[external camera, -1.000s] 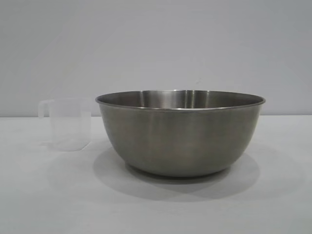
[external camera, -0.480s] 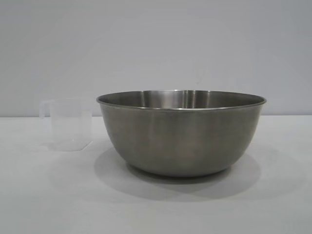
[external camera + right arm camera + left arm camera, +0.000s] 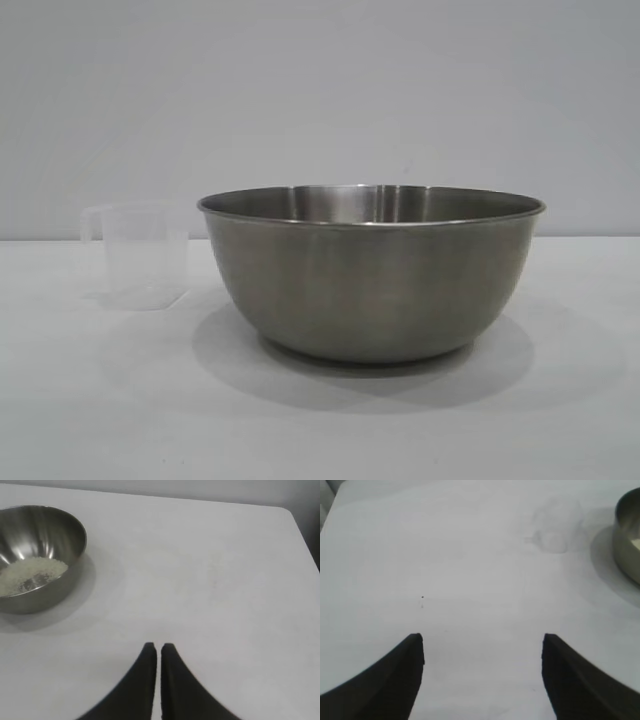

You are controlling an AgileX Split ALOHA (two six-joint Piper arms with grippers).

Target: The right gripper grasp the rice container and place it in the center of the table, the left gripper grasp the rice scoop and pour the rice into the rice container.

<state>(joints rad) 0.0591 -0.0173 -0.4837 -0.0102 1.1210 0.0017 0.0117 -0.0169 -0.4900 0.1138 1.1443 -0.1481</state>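
Observation:
The steel rice container (image 3: pixel 370 270) stands on the white table (image 3: pixel 90 400) in the middle of the exterior view. It also shows in the right wrist view (image 3: pixel 60 530), with pale rice (image 3: pixel 30 575) on its bottom, and at the edge of the left wrist view (image 3: pixel 627 535). The clear rice scoop (image 3: pixel 140 255) stands upright to its left and looks empty; it shows faintly in the left wrist view (image 3: pixel 555 527). My left gripper (image 3: pixel 482 642) is open and empty over bare table, well back from the scoop. My right gripper (image 3: pixel 155 647) is shut and empty, away from the container.
A plain grey wall (image 3: pixel 320 90) stands behind the table. The table's far edge and a rounded corner (image 3: pixel 287 511) show in the right wrist view. Bare tabletop lies around both grippers.

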